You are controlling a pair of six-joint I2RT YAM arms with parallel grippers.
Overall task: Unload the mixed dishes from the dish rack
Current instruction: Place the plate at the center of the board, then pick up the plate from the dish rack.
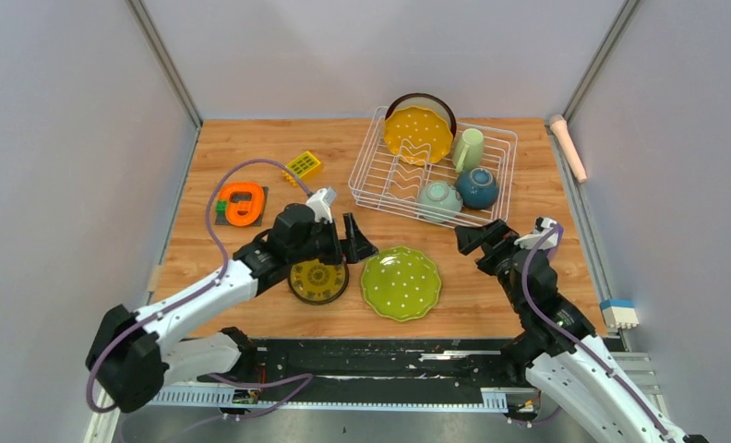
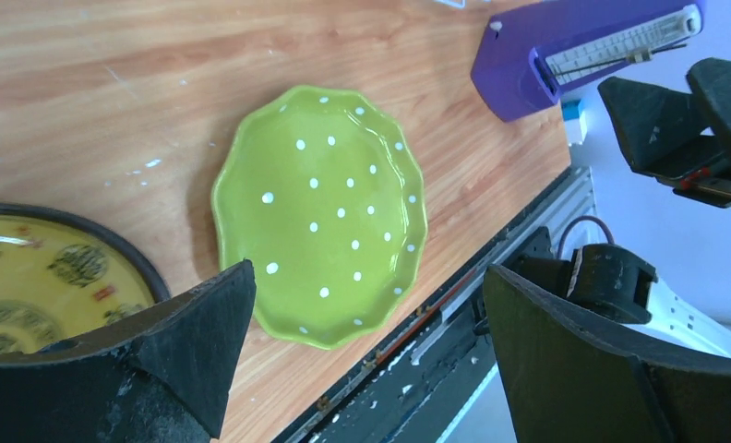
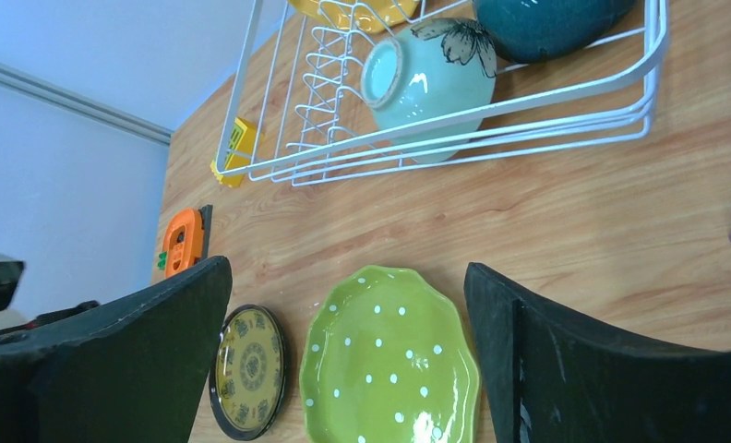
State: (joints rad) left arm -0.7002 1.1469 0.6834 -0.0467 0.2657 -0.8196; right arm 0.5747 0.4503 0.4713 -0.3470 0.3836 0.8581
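Resting in dish rack [image 1: 391, 181]: two plates [image 1: 418, 135] [image 1: 441, 101], two bowls [image 1: 439, 198] [image 1: 477, 187], one mug [image 1: 468, 149].

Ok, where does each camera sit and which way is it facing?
Top external: above, behind the bases, looking down at the table; both arms show.
Left wrist: on the left arm, facing down at the green plate; left gripper shows, open.
Right wrist: on the right arm, facing the dish rack; right gripper shows, open.
Shared: all show the green plate.
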